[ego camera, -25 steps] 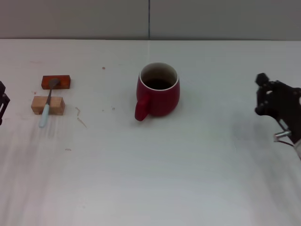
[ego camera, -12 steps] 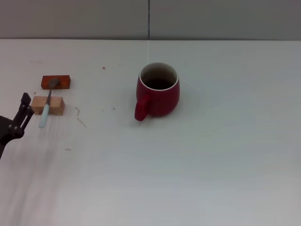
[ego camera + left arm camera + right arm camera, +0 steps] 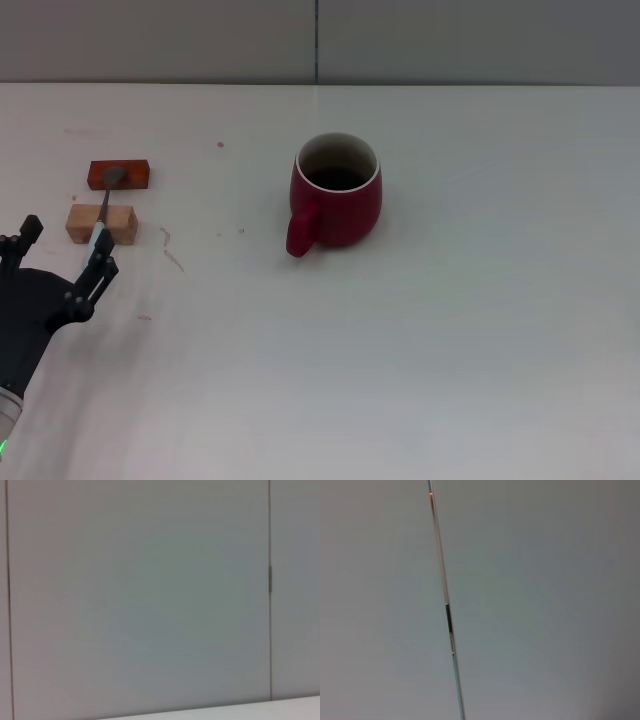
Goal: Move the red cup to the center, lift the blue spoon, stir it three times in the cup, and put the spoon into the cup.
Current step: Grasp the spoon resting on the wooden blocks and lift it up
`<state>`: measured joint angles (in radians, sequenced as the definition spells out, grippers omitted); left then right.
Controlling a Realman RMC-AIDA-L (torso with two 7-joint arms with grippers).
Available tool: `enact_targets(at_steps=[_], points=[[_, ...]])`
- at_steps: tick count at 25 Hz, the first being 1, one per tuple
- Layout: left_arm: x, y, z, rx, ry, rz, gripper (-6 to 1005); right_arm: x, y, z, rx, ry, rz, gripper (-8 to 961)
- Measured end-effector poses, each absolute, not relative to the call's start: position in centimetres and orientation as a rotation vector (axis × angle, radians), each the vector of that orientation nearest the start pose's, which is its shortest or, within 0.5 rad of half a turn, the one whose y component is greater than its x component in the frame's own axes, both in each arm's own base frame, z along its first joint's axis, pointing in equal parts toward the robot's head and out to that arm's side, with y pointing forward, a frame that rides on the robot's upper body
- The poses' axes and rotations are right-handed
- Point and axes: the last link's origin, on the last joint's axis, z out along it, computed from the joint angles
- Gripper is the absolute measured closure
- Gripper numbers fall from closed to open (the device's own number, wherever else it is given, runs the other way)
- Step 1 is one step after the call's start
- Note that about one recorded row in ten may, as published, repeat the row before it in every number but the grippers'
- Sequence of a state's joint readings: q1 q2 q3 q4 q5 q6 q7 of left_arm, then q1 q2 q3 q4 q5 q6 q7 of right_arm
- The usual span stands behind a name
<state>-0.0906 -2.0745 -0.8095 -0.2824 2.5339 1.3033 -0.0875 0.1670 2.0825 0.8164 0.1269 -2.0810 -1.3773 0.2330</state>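
Note:
The red cup (image 3: 337,200) stands upright near the middle of the table in the head view, its handle toward the front left. The blue spoon (image 3: 103,210) lies at the far left, its bowl on a red-orange block (image 3: 119,174) and its handle across a tan wooden block (image 3: 101,223). My left gripper (image 3: 64,246) is open at the front left, just in front of the tan block. One finger (image 3: 100,262) covers the end of the spoon's handle. The right gripper is out of view. Both wrist views show grey wall panels, the left one also a strip of white table.
The white table (image 3: 400,350) stretches from the cup to the front and right edges. A grey panelled wall (image 3: 450,40) stands behind the table. A few small marks (image 3: 172,255) lie between the blocks and the cup.
My right arm has withdrawn out of view on the right. My left arm has come in from the left edge and moved right, toward the spoon's handle end. The cup and spoon have not moved.

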Motion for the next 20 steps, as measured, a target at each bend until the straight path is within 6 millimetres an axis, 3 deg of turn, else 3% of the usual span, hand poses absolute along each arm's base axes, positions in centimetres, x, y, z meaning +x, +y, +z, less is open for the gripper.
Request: enact_targets(at_steps=[10,20], points=[[-35.6,22.8,-5.0,-1.753,-0.568,-0.607,175,39.9,22.3,2.7,-1.241,0.653,0.683,115],[-35.9,23.7,-5.5,-1.774,-0.599,-0.562,176,39.7,22.2,2.6,-1.246,0.647,0.687,114]])
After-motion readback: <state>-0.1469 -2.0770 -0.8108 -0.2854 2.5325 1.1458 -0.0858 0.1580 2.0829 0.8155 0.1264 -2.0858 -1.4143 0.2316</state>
